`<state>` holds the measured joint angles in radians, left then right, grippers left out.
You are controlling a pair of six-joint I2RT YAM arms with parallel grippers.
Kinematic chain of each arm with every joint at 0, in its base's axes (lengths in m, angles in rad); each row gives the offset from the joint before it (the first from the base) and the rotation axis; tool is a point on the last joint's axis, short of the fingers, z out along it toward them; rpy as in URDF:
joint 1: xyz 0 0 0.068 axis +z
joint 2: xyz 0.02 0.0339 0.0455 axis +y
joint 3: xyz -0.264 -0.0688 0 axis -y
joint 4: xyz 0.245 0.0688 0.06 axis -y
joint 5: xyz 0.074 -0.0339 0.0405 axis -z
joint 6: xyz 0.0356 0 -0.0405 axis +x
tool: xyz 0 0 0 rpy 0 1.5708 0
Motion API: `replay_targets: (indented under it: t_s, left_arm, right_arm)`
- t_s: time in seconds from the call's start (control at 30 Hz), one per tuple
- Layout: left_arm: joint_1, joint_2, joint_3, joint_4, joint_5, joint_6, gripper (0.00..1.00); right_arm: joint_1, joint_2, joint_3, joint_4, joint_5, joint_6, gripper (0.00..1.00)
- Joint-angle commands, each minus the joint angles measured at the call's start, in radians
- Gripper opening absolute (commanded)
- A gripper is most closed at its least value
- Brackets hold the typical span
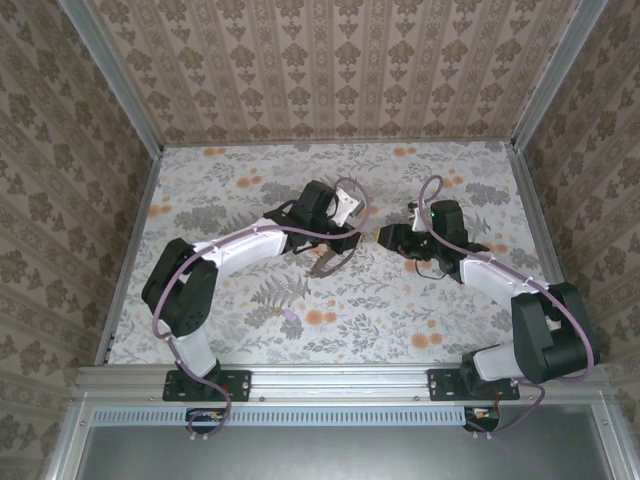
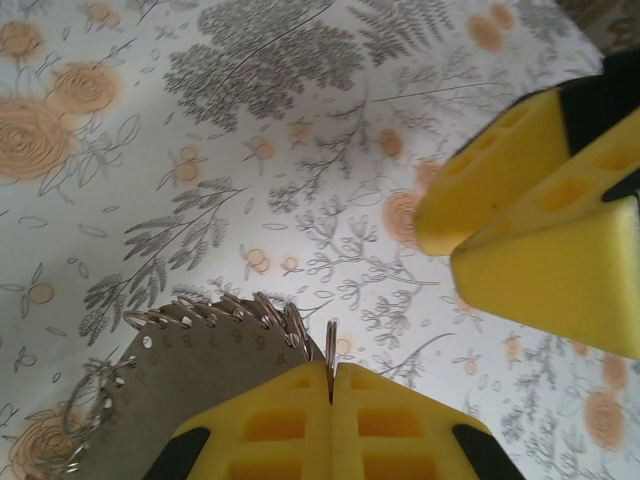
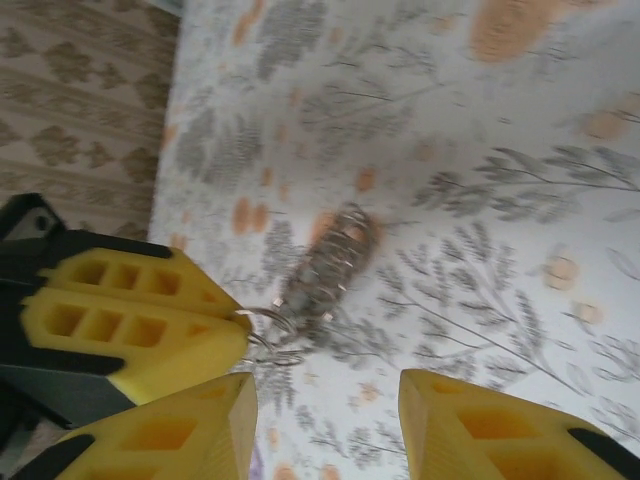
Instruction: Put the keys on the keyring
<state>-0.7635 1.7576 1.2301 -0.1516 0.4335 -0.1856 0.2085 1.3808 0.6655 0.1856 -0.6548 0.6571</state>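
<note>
While left gripper (image 2: pixel 332 372) has jaws shut tight on thin dark metal wire keyring (image 2: pixel 330 342), flat grey metal plate with small wire rings along its edge hangs next to it, up off flowery desk (image 2: pixel 300 150), near middle. Right gripper (image 3: pixel 325 425) just beside, jaws open, nothing in them. Step looks like: get second hold on rings. Next: line open jaws over thin wire, squeeze gently, no tugging.
</note>
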Motion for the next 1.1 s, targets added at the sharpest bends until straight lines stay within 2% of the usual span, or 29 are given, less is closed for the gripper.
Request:
replay_targets:
  t_s: [0.0, 0.23, 0.53, 0.6, 0.83, 1.07]
  left_arm:
    - [0.017, -0.053, -0.015, 0.025, 0.085, 0.032, 0.0]
    - [0.037, -0.092, -0.041, 0.059, 0.147, 0.025, 0.0]
    - [0.028, -0.055, -0.044, 0.056, 0.138, 0.023, 0.0]
    - [0.019, -0.035, -0.035, 0.052, 0.129, 0.027, 0.0]
    - [-0.048, 0.107, 0.022, 0.02, 0.1, 0.054, 0.0]
    - [-0.068, 0.215, 0.056, 0.018, 0.057, 0.063, 0.0]
  right_arm:
    - [0.016, -0.03, -0.014, 0.133, -0.114, 0.032, 0.41]
    - [0.028, -0.044, -0.014, 0.161, -0.12, 0.03, 0.35]
    - [0.035, -0.037, -0.041, 0.179, -0.095, 0.048, 0.3]
    - [0.033, -0.048, -0.052, 0.16, -0.065, 0.046, 0.29]
    - [-0.027, -0.137, -0.104, -0.046, 0.194, 0.038, 0.28]
    - [-0.072, -0.2, -0.144, -0.093, 0.241, 0.039, 0.29]
